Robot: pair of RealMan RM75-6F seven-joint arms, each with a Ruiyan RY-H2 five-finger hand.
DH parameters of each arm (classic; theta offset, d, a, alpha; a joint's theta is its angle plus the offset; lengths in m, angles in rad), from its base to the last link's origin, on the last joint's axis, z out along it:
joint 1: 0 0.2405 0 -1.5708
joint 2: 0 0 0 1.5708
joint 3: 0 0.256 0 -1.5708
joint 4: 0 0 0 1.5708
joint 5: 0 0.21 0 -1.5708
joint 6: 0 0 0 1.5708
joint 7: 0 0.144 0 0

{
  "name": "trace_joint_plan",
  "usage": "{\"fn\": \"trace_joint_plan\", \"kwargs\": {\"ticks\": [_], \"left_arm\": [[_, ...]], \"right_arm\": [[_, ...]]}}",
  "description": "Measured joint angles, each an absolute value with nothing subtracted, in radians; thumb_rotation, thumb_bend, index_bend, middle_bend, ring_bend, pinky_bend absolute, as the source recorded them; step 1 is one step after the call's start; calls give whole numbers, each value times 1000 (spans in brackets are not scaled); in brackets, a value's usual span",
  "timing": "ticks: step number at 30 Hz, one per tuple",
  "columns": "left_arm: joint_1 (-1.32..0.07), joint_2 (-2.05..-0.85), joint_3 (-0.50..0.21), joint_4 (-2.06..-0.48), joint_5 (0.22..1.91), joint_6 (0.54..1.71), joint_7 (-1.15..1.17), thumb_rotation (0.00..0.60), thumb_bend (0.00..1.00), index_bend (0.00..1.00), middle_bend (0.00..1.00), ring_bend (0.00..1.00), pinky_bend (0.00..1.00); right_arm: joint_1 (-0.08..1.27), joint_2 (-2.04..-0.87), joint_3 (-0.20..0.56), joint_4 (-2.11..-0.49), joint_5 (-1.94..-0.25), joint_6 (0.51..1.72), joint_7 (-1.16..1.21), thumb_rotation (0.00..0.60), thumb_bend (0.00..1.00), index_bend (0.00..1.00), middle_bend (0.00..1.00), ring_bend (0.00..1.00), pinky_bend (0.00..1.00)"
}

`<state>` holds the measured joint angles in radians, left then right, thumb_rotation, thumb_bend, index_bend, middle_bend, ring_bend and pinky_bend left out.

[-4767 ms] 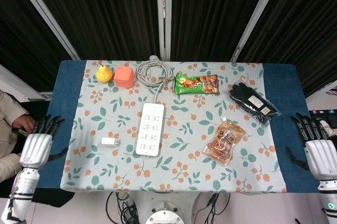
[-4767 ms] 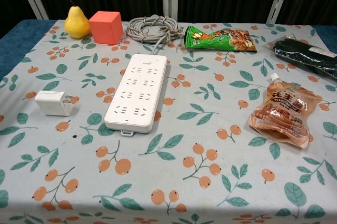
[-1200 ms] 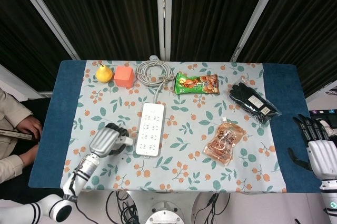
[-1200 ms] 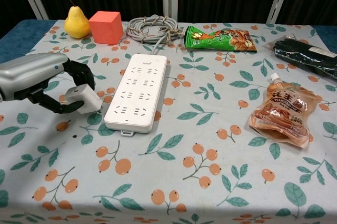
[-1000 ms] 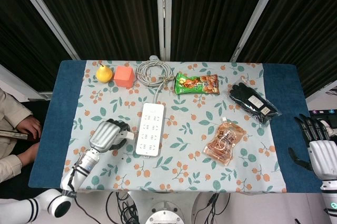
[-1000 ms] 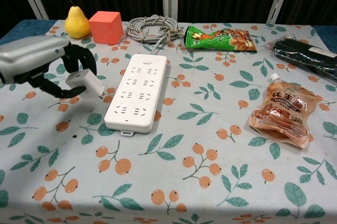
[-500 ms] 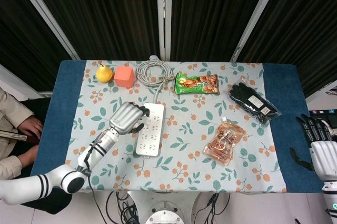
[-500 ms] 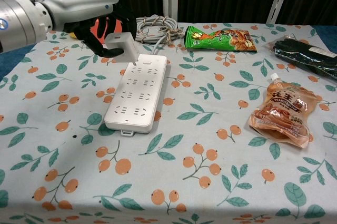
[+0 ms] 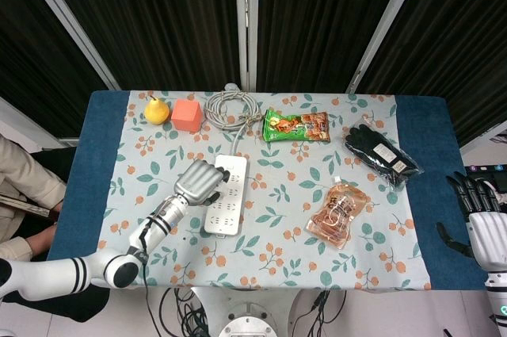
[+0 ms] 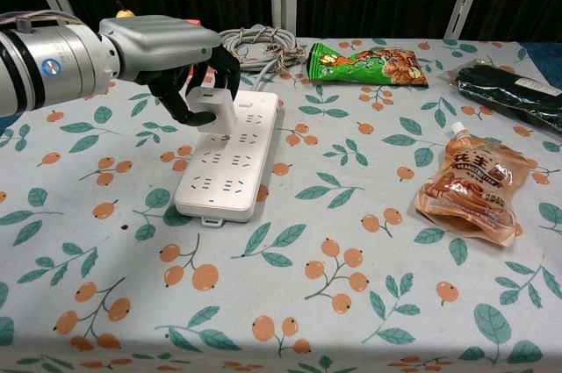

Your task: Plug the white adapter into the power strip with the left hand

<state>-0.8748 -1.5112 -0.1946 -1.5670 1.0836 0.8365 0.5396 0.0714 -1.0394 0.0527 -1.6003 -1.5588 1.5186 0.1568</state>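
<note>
The white power strip (image 10: 230,162) lies lengthwise at the table's middle-left, also seen as the power strip (image 9: 227,198) in the head view. My left hand (image 10: 171,57) grips the white adapter (image 10: 213,108) from above and holds it over the strip's far-left sockets, low and close to the surface. Whether its prongs are in a socket cannot be told. In the head view my left hand (image 9: 198,182) covers the adapter. My right hand (image 9: 485,227) rests open off the table's right edge, holding nothing.
A pear (image 9: 157,110), a red cube (image 9: 187,115) and the strip's coiled cable (image 9: 231,109) sit at the back left. A green snack bag (image 9: 296,126), black gloves (image 9: 382,155) and an orange pouch (image 9: 337,212) lie to the right. A person (image 9: 24,186) sits at the left.
My left hand picked the adapter off the table left of the strip, carried it over the strip's far end, and has now brought it lower and nearer over the far-left sockets.
</note>
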Motion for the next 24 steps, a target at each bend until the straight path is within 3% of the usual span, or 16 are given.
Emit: {"fn": "trace_joint_plan", "kwargs": {"ticks": [24], "left_arm": [[-920, -1514, -153, -1550, 1030, 846, 548, 600, 454, 646, 735, 565, 531]], "right_arm": [[68, -1040, 56, -1601, -1550, 1517, 154, 600, 283, 0, 26, 0, 0]]}}
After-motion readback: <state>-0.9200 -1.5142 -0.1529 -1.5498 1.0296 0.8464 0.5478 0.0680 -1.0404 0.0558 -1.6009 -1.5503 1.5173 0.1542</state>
